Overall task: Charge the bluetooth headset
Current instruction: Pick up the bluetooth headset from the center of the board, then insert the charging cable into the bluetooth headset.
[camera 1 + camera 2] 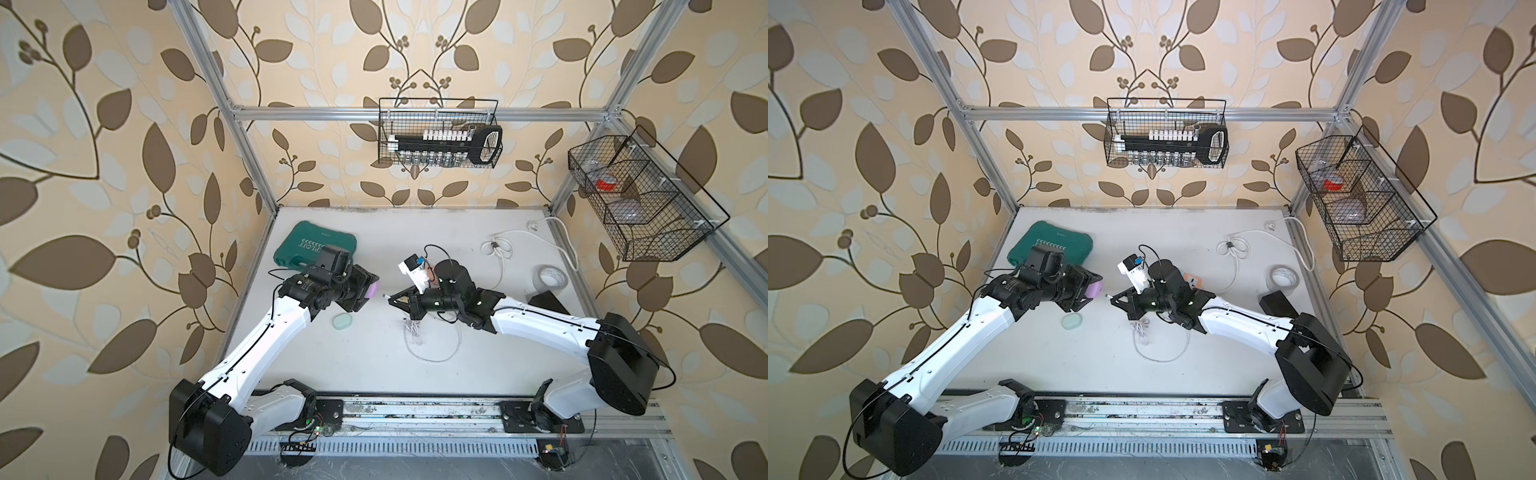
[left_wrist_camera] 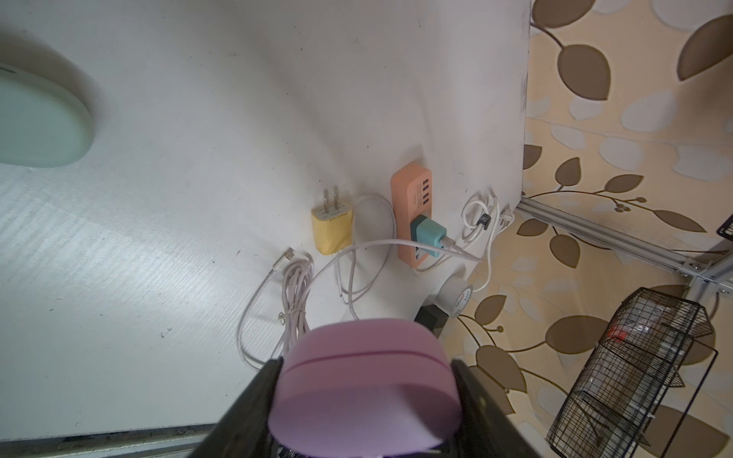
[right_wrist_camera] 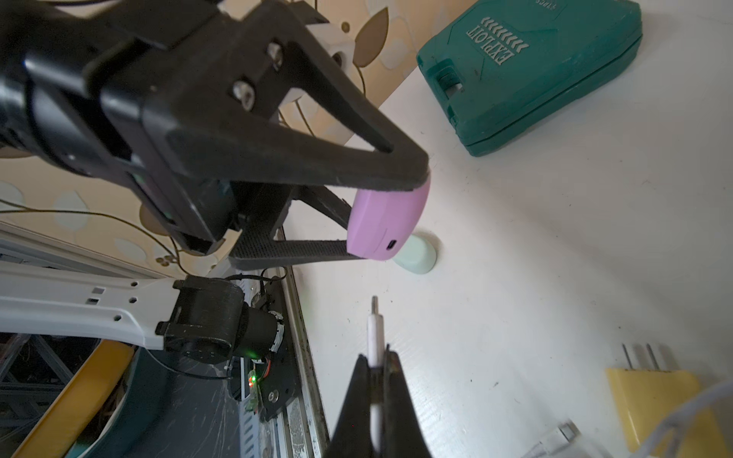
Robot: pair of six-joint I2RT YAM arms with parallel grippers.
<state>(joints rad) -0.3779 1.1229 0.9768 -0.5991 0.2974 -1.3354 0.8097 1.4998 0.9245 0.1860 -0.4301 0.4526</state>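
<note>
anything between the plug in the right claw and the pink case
No. In the right wrist view only bare white table shows between the plug and the pink case.

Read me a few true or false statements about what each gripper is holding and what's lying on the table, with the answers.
1. The left gripper holds a pink case. True.
2. The right gripper is open and empty. False: it is shut on a white cable plug.
3. The plug is already pushed into the pink case. False: a gap separates them.
4. The yellow charger lies unplugged on the table. True.
5. The mint case is stacked on the pink case. False: the mint case lies on the table.
</note>
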